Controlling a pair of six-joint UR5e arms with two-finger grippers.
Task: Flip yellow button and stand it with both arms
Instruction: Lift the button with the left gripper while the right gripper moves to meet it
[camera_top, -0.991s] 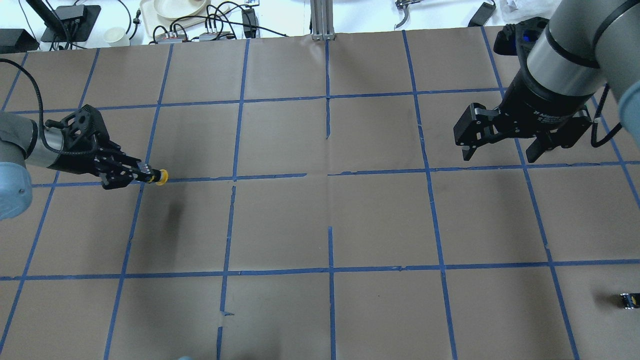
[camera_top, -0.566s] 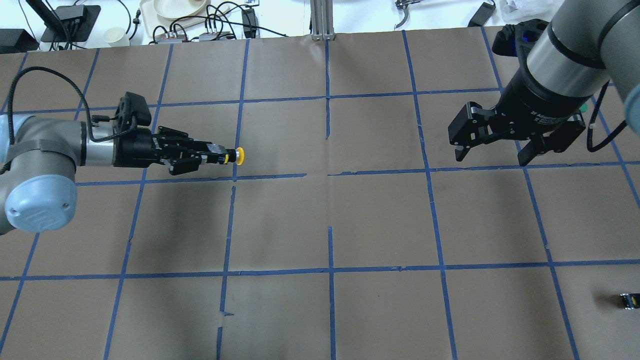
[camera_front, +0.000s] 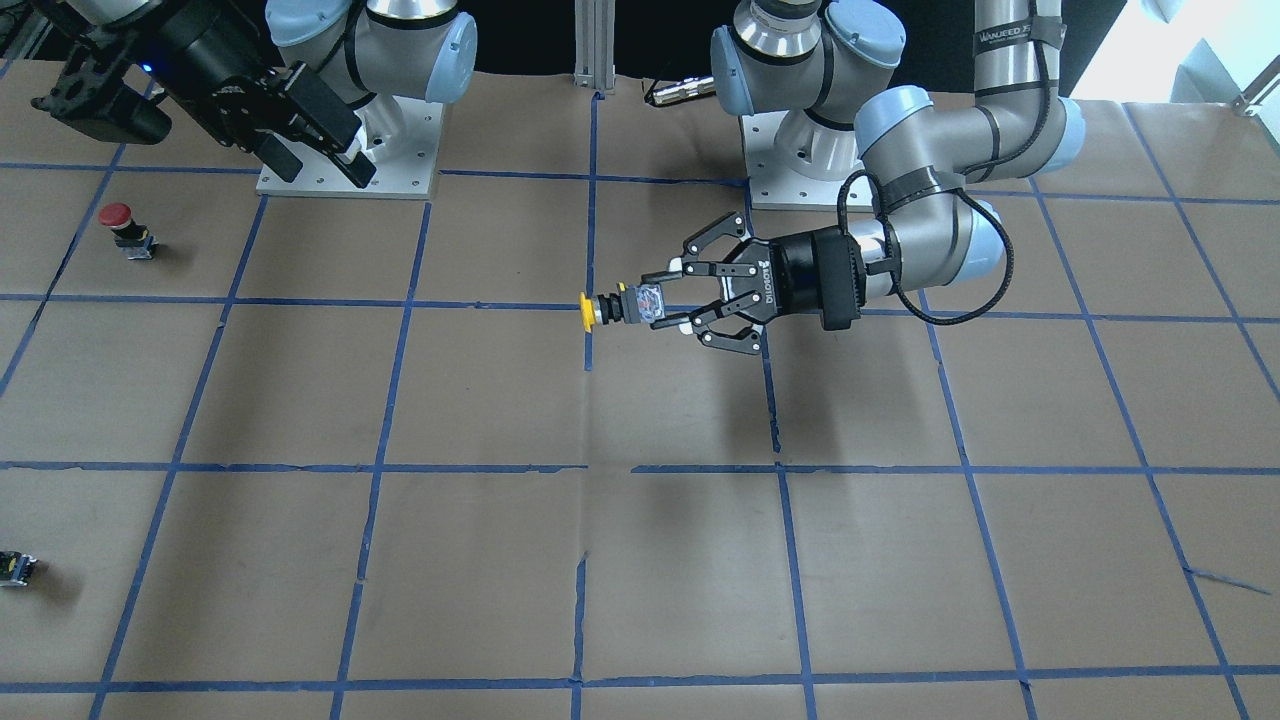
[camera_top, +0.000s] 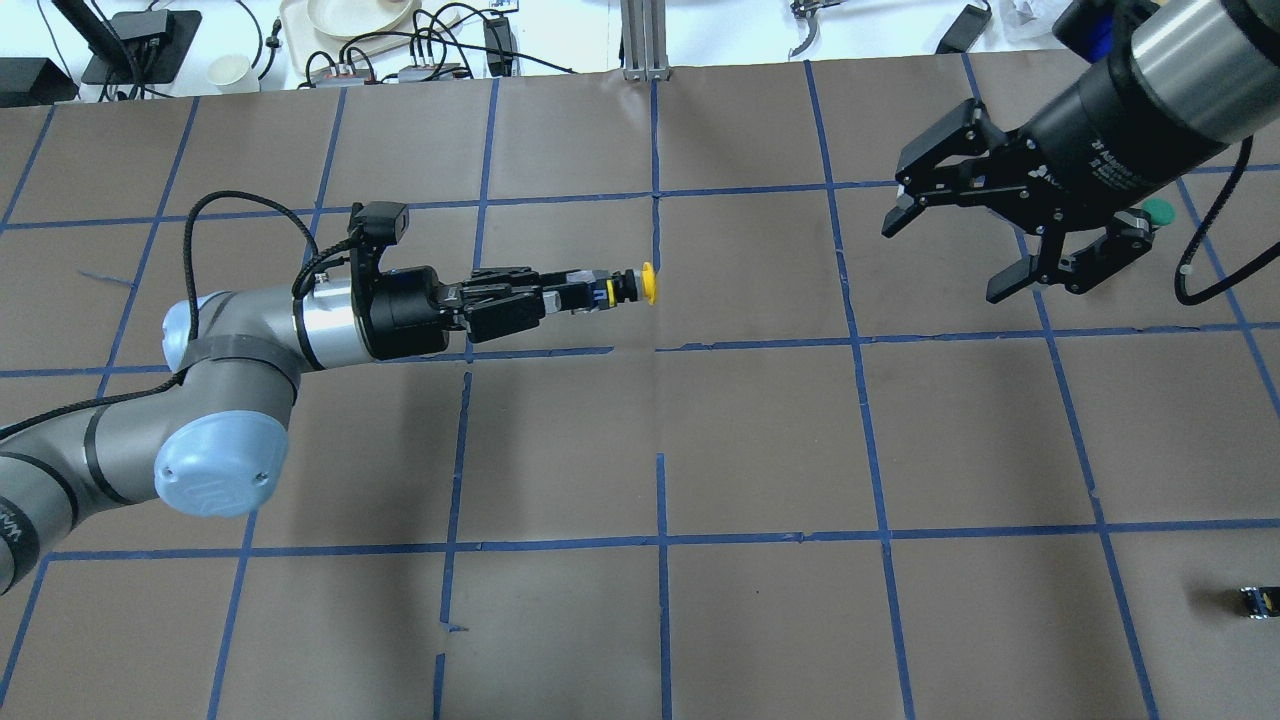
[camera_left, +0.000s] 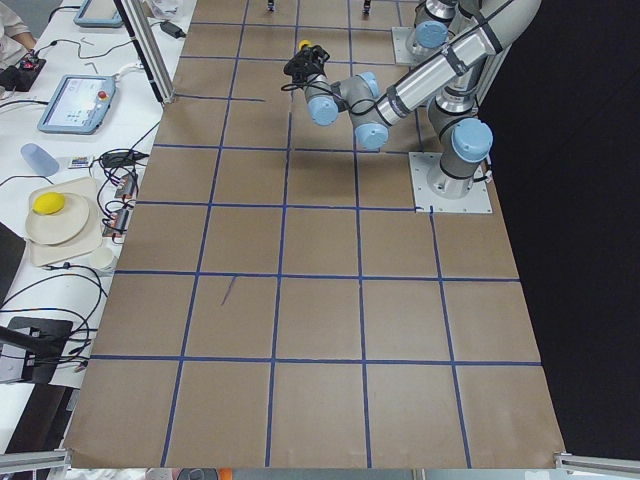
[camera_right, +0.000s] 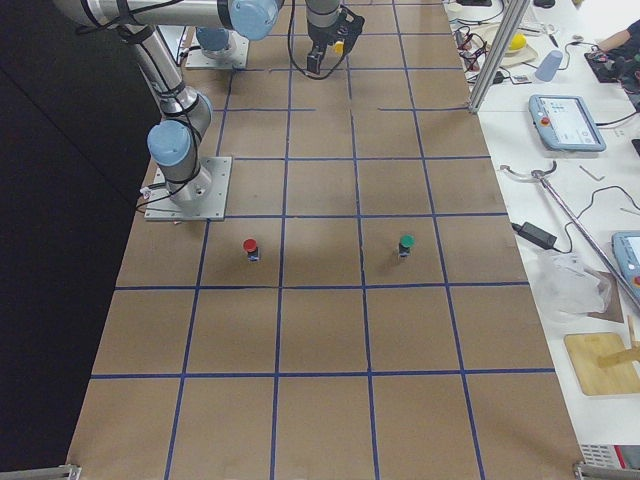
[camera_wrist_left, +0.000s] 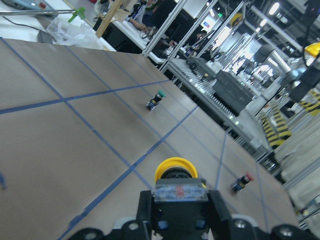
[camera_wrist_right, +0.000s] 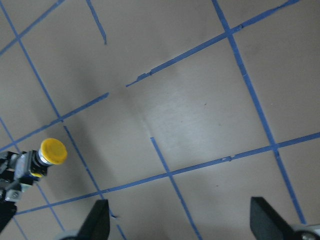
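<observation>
The yellow button (camera_top: 648, 283) is held level above the table near its middle, yellow cap pointing toward the right arm. My left gripper (camera_top: 597, 292) is shut on its contact-block end. The front view shows the button (camera_front: 590, 310) sticking out of the left gripper (camera_front: 655, 305). In the left wrist view the cap (camera_wrist_left: 175, 170) sits just past the fingers. My right gripper (camera_top: 945, 257) is open and empty, well apart at the far right. The right wrist view shows the button (camera_wrist_right: 52, 151) at its lower left.
A red-capped button (camera_front: 118, 218) stands on the robot's right side near the base. A green-capped button (camera_right: 406, 243) stands farther out on that side, partly behind the right gripper in the overhead view. The red-capped button is at the near right edge in the overhead view, its cap out of view.
My left arm has carried the yellow button from the far left to near the table's middle, held level. My right gripper has risen toward the far edge, turned, and stayed open.
</observation>
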